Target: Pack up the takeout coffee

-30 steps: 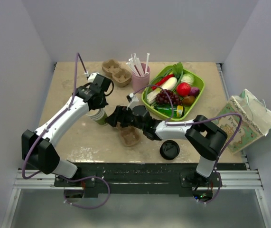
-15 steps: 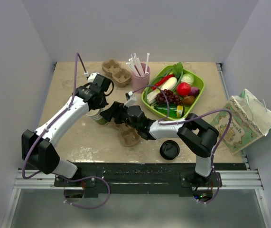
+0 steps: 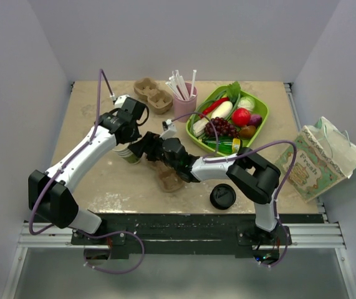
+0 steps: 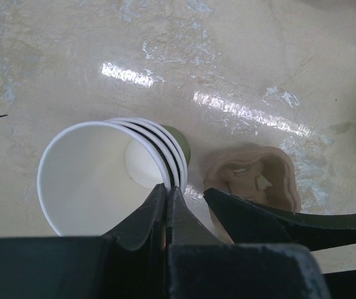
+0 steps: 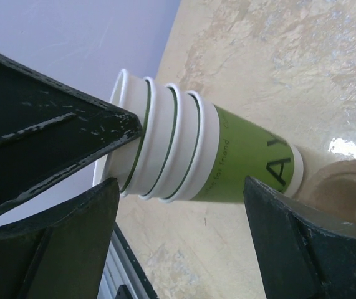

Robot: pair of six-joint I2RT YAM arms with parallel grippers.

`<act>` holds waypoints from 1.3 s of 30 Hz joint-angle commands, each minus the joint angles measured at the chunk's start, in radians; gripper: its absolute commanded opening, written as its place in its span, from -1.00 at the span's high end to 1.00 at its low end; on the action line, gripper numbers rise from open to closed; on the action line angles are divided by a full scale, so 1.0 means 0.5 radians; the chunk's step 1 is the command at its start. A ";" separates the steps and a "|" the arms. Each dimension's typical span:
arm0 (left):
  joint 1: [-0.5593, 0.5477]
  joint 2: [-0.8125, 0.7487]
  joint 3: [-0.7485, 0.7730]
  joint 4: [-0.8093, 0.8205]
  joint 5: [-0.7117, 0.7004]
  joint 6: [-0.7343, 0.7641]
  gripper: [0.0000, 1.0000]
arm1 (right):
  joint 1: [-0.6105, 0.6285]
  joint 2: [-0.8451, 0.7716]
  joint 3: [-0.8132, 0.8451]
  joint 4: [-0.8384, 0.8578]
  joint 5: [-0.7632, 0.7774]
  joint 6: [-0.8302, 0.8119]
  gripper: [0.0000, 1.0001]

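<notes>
Left fingers (image 4: pixel 145 217) are pinched shut on the top rim of a tilted stack of nested paper cups (image 5: pixel 165 146); right fingers (image 5: pixel 302 249) are spread wide around it. What looks to be the takeout coffee cup (image 5: pixel 246 162), the green outermost one, is not yet pulled free and has no lid. Left to do, seemingly: seat it in the pulp carrier (image 4: pixel 252 177) just beside, fit a black lid (image 3: pixel 222 196), pack it into the paper bag (image 3: pixel 318 159). Compared with a second ago, the right arm reaches further toward the stack
</notes>
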 commanded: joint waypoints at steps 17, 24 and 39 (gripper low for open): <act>-0.051 -0.187 0.095 -0.079 -0.042 -0.051 1.00 | 0.021 0.242 0.426 -0.523 0.239 0.154 -0.63; -0.063 -0.163 0.196 -0.193 -0.204 -0.073 1.00 | 0.018 0.199 0.438 -0.443 0.128 0.111 -0.64; 0.305 0.220 0.668 0.040 -0.229 0.252 1.00 | 0.009 -0.095 0.362 -0.498 -0.004 -0.168 -0.73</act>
